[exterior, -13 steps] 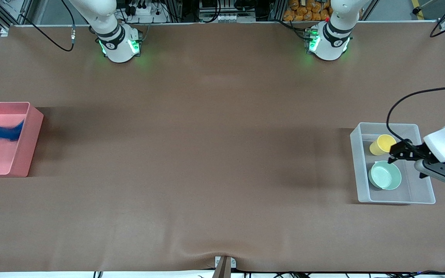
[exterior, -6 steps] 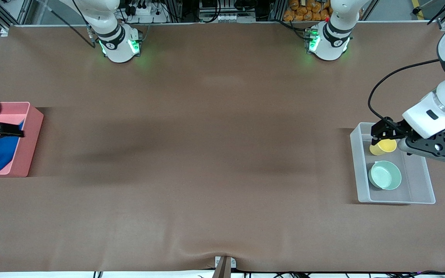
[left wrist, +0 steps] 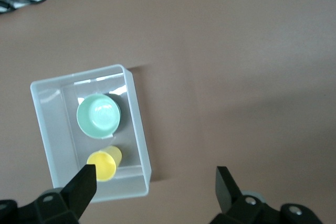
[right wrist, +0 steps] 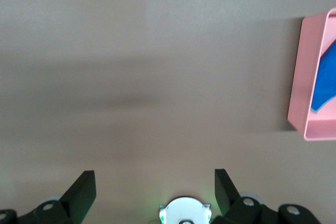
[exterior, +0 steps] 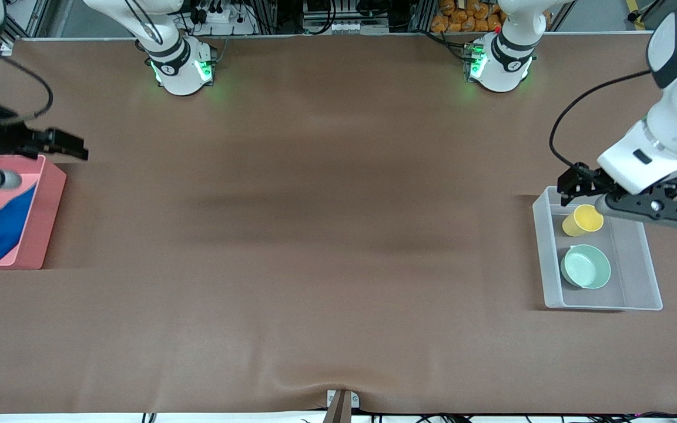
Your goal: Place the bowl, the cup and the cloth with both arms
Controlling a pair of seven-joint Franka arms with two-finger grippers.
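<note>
- Both arms have lifted away since the earlier frames: the left gripper (exterior: 567, 187) was low over the clear tray and now hangs over its upper corner; the right gripper (exterior: 71, 147) was down at the pink bin and now hangs over the worktop (exterior: 315, 235) just off that bin's corner; the cloth, draped across the bin before, now lies flat inside it.
- Worktop: brown sheet, bare across its middle.
- Pink bin (exterior: 50, 200): at the right arm's end of the worktop, about 9 o'clock in the front view.
- Clear tray (exterior: 638, 294): at the left arm's end, about 3 o'clock.
- Cloth (exterior: 0, 226): blue, lying in the pink bin, nearer its front-camera end.
- Bowl (exterior: 586, 267): mint green, upright in the clear tray.
- Cup (exterior: 582, 220): yellow, standing upright in the same tray, at 12 o'clock from the bowl and just apart from it.
- Fingers (left wrist: 84, 184): left gripper's spread apart and empty; right gripper's likewise apart, holding nothing.
- Risk, as a judgement: all three items appear placed; the cup could tip against the bowl if the tray were nudged by a low sweep of the left arm.
</note>
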